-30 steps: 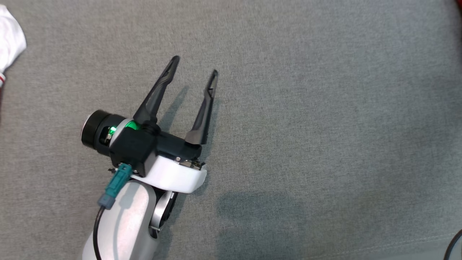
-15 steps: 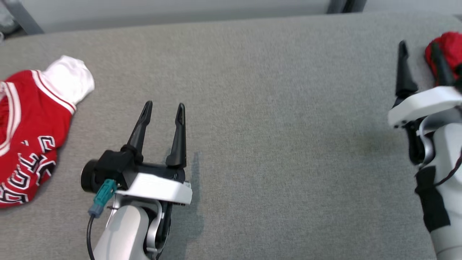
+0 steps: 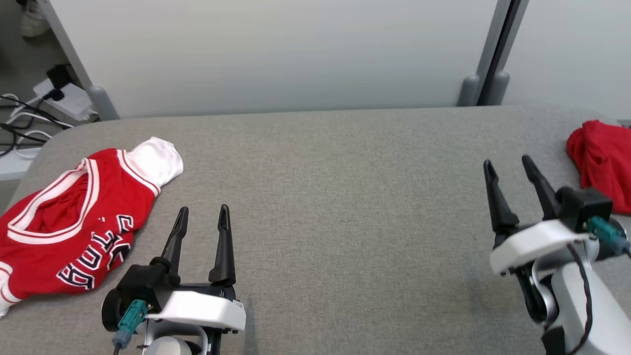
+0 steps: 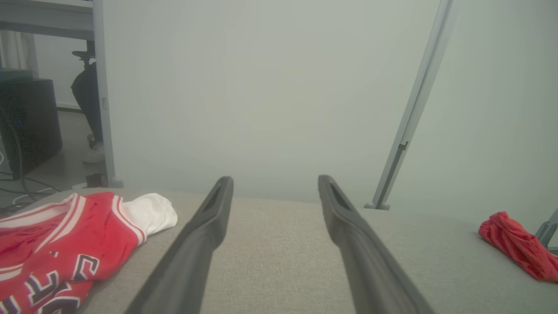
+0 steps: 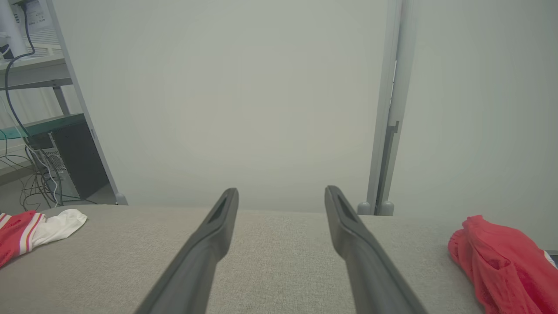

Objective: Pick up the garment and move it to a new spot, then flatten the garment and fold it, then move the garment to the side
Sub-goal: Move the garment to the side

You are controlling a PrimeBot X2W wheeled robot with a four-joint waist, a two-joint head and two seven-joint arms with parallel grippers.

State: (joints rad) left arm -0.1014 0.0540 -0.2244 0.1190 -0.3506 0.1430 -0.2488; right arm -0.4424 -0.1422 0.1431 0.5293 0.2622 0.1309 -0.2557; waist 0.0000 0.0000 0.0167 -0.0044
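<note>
Both pincers are wide open and hold nothing. The left pincer [image 3: 203,208] hangs well above the grey tabletop [image 3: 345,197], and the right pincer [image 3: 507,162] does the same on the other side.

A red and white shirt [image 3: 74,222] lies in a loose heap at the left edge of the tabletop, near the left pincer but not touching it. A small red cloth [image 3: 599,158] lies bunched up at the right edge, just beside the right pincer. I cannot tell for sure which one is to be folded.

The first job looks like the pick-up. To do it well, the closer pincer should come down from above and pinch a top fold, not the tabletop cover. It should lift high so nothing drags, then carry the cloth to the wide grey middle.
</note>
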